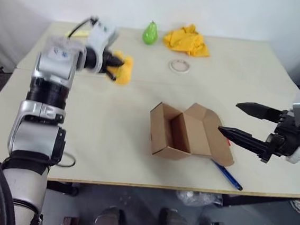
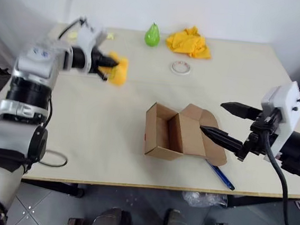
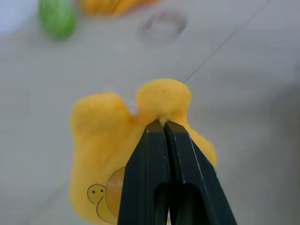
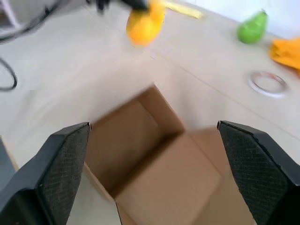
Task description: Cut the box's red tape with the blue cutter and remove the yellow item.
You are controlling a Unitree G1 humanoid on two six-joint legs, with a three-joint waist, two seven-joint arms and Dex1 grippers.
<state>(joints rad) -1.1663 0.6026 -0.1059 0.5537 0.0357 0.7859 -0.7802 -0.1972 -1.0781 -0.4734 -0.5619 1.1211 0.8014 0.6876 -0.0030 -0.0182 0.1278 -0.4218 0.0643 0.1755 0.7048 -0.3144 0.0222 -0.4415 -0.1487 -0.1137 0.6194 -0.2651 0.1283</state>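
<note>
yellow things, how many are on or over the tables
3: the yellow item pinched in the shut left gripper, the yellow cloth at the far edge, a pale yellow strip behind the left arm.

Setting, as I see it through the head cameras: a robot test room or lab, not a home. Two plain pale tables pushed together against bare white walls, grey tiled floor beneath. Laid out as loose props: a green pear [image 1: 150,33], a yellow cloth [image 1: 187,40], a tape ring [image 1: 179,66], an opened carton [image 1: 188,133]. Cables trail at the tables' left edge.
</note>
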